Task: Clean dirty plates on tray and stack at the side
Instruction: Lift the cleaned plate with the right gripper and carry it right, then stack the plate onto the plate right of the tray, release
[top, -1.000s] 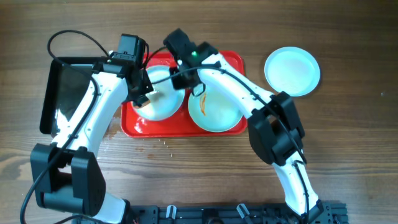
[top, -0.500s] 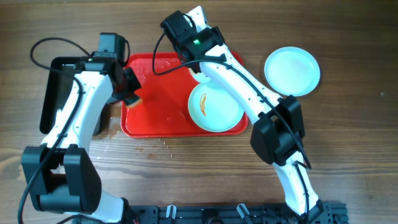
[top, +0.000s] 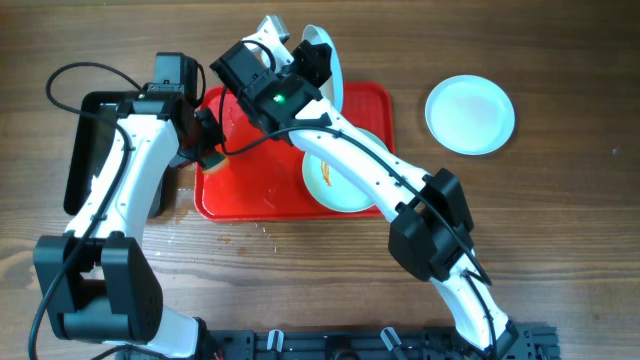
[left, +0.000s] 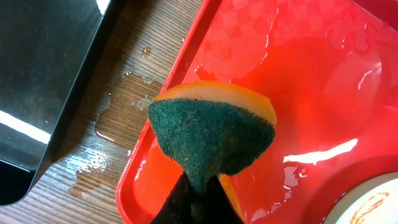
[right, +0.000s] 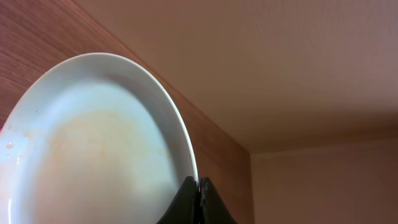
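Left gripper (top: 212, 150): jaws clamped tight on a green-and-yellow scouring sponge (left: 211, 134), held over the left rim of the red tray (top: 250, 188), green face toward the wrist camera. The tray floor is wet, and water (left: 102, 134) lies on the table (top: 560, 250) between it and the black tray (top: 100, 150) toward the left edge. Right gripper (right: 199, 186): jaws pinched nearly together on the rim of a plate (right: 93, 143), held on edge above the tray's far side — a faint tan film on its face, possibly residue. Second plate (top: 345, 180), with an orange smear, lies in the tray's right half. Third plate (top: 470, 115) rests on the table toward the far right corner — apart from the tray.
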